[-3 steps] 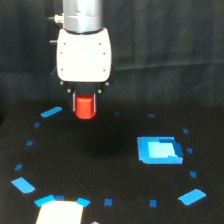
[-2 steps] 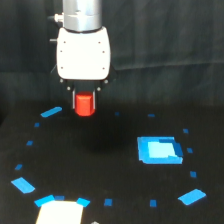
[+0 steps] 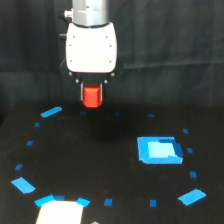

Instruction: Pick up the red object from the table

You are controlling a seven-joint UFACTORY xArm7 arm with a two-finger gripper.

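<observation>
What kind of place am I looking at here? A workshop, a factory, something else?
Most likely a robotics lab test bench rather than a factory. A black table is dotted with blue tape marks and one blue rectangle, the backdrop is dark cloth, and a single arm's end effector holds a red object.

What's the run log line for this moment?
end effector: shut on red object | object: lifted above table | blue rectangle: untouched

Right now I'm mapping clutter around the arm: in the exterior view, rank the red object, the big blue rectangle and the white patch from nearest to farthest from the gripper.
1. The red object: between the fingers of the gripper.
2. The big blue rectangle: lower, toward the view's right.
3. The white patch: at the bottom edge, view's left.
</observation>
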